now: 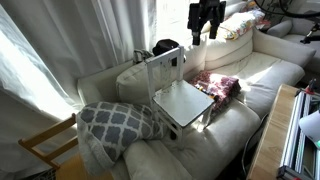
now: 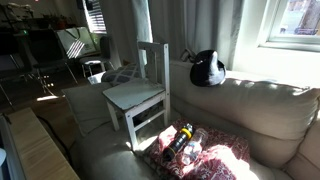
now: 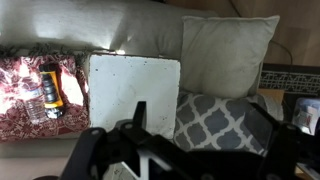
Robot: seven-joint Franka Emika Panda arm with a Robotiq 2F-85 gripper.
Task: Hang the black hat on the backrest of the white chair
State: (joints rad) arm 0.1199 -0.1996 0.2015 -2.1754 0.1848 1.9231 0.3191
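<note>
The black hat (image 1: 165,47) lies rounded on top of the sofa's back cushion, just behind the white chair (image 1: 181,101). It also shows in an exterior view (image 2: 207,68), to the right of the white chair (image 2: 135,95). The chair stands upright on the sofa seat. My gripper (image 1: 204,33) hangs high above the sofa, right of the hat and apart from it, open and empty. In the wrist view my gripper (image 3: 203,125) is open over the chair's seat (image 3: 133,88) and a patterned pillow. The hat is almost out of the wrist view.
A grey-and-white patterned pillow (image 1: 120,122) lies beside the chair. A red patterned cloth (image 2: 205,158) with bottles (image 3: 50,90) lies on the sofa seat. A cream cushion (image 3: 225,50) and a wooden-framed chair (image 1: 45,145) are nearby.
</note>
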